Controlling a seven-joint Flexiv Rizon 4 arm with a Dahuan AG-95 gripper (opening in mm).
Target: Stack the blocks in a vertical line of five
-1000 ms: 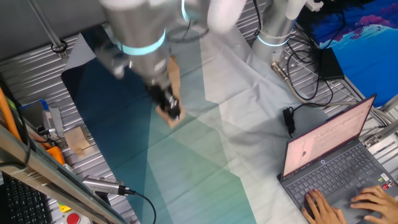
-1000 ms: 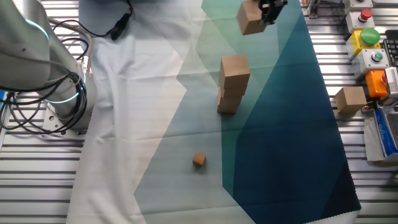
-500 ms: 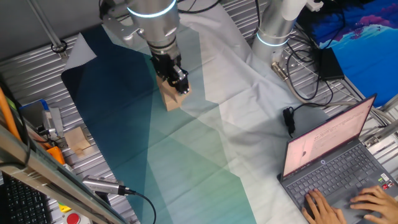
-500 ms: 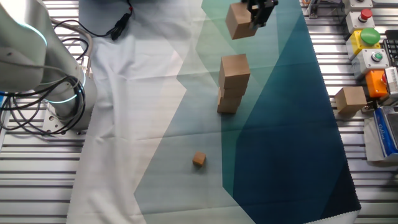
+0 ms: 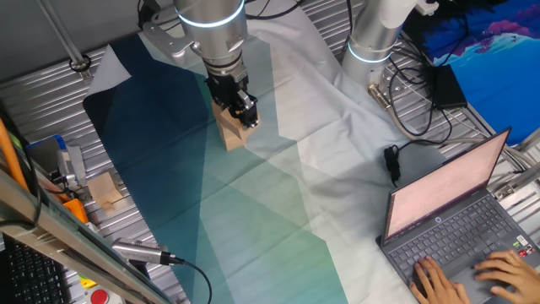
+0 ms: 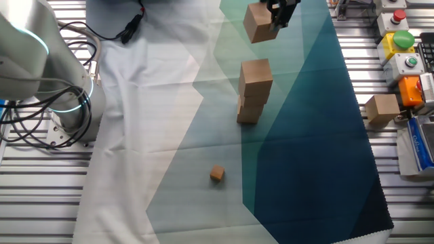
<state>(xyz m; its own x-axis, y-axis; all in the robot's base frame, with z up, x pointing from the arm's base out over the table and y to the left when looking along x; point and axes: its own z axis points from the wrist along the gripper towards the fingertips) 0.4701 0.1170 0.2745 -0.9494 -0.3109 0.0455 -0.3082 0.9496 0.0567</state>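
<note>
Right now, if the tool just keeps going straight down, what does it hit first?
Probably the stack. The tool holds a block that seems to hang above the stack's top, so that block would land there first. Depth is unclear, so alignment is not certain.

The gripper (image 5: 245,111) is seen high over the cloth (image 5: 278,228), closed on a wooden block (image 5: 248,123) above a stack of blocks (image 5: 229,131). Another block (image 5: 106,189) is left beside the cloth. A laptop (image 5: 456,215) is being typed on by two hands (image 5: 472,277).

Five blocks (image 6: 258,24), seemingly three of them stacked, one small cube (image 6: 217,174), one laptop (image 5: 456,228)
</note>
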